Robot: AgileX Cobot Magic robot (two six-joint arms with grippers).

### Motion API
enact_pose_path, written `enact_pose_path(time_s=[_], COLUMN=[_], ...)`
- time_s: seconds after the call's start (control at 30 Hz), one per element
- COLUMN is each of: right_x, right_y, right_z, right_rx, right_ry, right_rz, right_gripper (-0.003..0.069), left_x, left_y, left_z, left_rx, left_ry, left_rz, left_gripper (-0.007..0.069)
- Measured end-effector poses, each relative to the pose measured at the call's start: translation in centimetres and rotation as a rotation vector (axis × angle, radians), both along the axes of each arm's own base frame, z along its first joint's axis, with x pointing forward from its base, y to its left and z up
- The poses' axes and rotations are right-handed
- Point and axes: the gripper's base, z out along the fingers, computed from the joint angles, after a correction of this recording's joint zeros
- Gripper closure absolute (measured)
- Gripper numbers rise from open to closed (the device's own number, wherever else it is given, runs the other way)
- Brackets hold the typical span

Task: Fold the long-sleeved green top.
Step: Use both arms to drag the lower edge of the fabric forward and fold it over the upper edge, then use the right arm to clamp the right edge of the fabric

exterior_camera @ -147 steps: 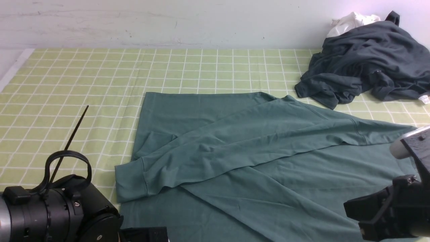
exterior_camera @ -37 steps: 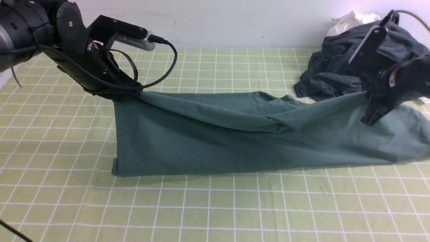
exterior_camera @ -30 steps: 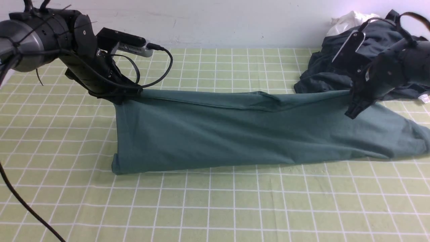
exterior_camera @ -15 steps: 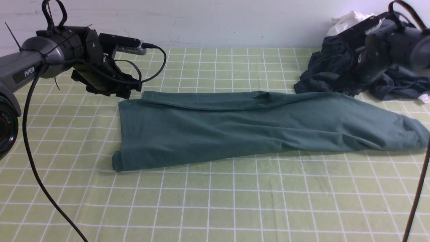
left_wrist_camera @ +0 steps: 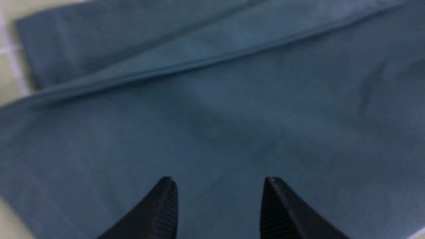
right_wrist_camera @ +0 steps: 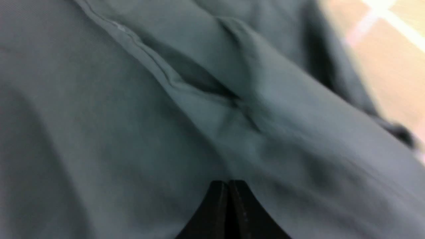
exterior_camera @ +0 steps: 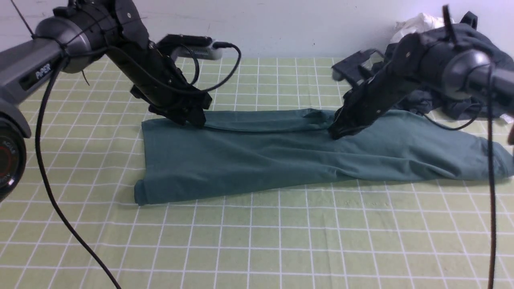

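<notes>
The green long-sleeved top [exterior_camera: 281, 160] — folded lengthwise — is cut off rightward.

Teal-green top [exterior_camera: 281, 160]; yellow-green tablecloth [exterior_camera: 257, 241] with a white grid; charcoal garment [exterior_camera: 478, 104]; white cloth [exterior_camera: 417, 24].

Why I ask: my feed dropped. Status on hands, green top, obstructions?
Left hand open, just above the green top. Right hand shut, tip at the top's far edge. Top folded lengthwise, lying flat. Dark garment beside its far right end.
</notes>
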Motion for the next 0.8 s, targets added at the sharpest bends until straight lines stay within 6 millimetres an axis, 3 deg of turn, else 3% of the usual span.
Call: enact_pose_path(time_s=[0.17,0.33,0.43,0.53,0.63,0.7,0.8], right_x=[3.0,5.2,5.5,4.2,1.6,-1.2,-3.6], right_y=[0.4,-2.3,-4.6,-6.5,-8.3,-10.6,-14.4], right_z=[-1.2,0.0,3.2,7.7,12.4,16.1,18.7], right_rx=[0.041,0.169,0.177,0.08,-0.037,-0.112,-0.138], right_ry=[-0.291,-0.462,-0.458,-0.398,-0.311,-0.218,-0.152], right_rz=[-0.136,-0.422,-0.452,-0.382,-0.358,-0.417,-0.537], right_gripper=[0.0671,0.0659,0.0638,0.062,0.0615,0.0613,0.0613], left_x=[-0.1,-0.4,-0.9,-1.3,-1.8,-2.8,-5.0], left_y=[-0.8,-0.7,-0.4,-0.2,0.0,0.2,0.6], left_z=[-0.9,-1.1,-1.3,-1.4,-1.2,-0.6,1.9], left_rx=[-0.006,0.021,0.058,0.084,0.1,0.105,0.1], left_ry=[0.033,0.055,0.111,0.146,0.148,0.157,0.131], left_rz=[-0.028,-0.044,-0.07,-0.092,-0.108,-0.112,-0.118], left_gripper=[0.0477,0.0536,0.0549,0.0554,0.0556,0.0556,0.0556])
